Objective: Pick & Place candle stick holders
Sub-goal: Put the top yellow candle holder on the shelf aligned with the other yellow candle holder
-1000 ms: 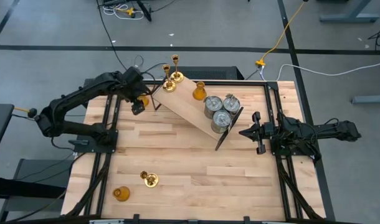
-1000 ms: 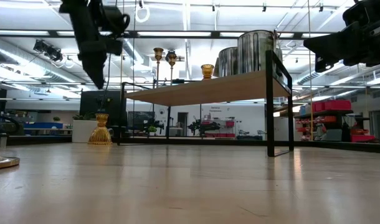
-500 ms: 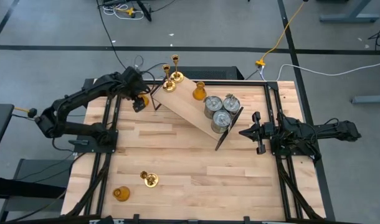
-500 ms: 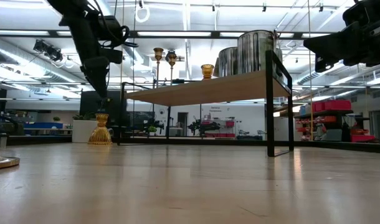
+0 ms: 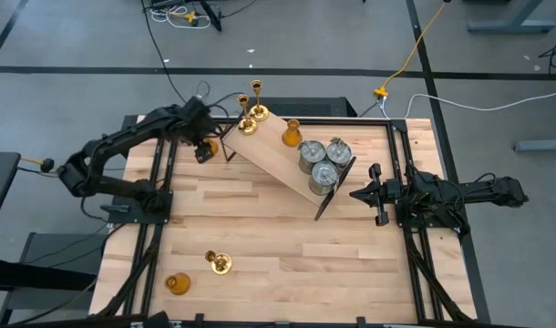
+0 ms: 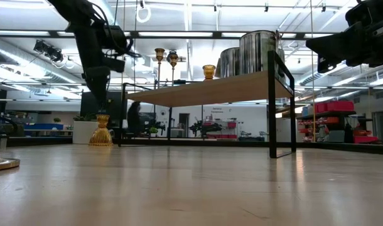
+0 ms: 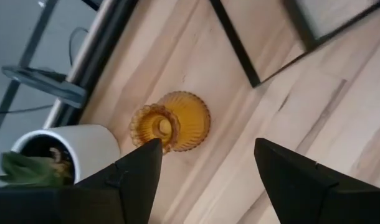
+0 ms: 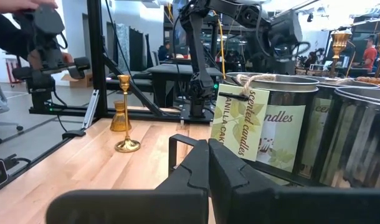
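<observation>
**Left gripper over the amber holder: tip-over and plant-pot risk**

My left gripper [image 7: 205, 177] hangs with jaws wide, nothing between them, above the squat amber-orange ribbed glass candle holder [image 7: 171, 121]. In the high view that holder [image 5: 209, 146] sits in the upper left of the frame, on the table just left of the tilted wooden shelf with black metal legs [image 5: 283, 159].

Risks, as I judge them:
- Holder sits off-centre toward one finger [image 7: 137, 171]. Descending like this could clip the rim and knock it over or skid it.
- Small white pot with a green plant [image 7: 68, 152] stands just beside the holder. A finger could catch it.
- Ribbed glass looks slick, so a shallow pinch may slip.
- Black shelf leg [image 7: 237, 43] is near and limits my approach.

The holder looks upright, flared, translucent and intact.

My right gripper [image 5: 355, 193] is closed and empty, parked centre right by the shelf's low end.
</observation>
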Controlling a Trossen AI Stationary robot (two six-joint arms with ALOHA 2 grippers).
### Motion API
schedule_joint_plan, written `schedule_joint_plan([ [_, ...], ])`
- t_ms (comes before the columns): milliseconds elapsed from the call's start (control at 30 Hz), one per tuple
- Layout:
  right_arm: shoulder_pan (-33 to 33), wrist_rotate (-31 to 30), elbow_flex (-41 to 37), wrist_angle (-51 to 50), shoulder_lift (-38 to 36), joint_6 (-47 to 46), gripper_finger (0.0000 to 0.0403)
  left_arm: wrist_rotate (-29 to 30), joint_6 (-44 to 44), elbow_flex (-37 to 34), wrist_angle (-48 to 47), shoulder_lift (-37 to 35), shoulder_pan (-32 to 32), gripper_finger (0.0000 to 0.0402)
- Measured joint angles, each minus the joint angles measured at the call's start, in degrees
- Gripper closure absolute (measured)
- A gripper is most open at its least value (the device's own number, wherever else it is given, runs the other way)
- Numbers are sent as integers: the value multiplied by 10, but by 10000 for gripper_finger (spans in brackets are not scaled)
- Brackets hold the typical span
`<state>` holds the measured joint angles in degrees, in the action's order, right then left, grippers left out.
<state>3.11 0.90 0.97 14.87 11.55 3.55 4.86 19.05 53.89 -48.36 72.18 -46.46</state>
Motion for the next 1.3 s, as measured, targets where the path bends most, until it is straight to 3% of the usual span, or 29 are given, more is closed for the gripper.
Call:
schedule_joint_plan([
  [267,0,0,0,0,0,0,400,40,-18,0,1,61,0,140],
  [767,0,0,0,0,0,0,400,42,-19,1,7,130,-6,145],
  [1300,0,0,0,0,0,0,400,46,-18,2,9,132,-6,254],
])
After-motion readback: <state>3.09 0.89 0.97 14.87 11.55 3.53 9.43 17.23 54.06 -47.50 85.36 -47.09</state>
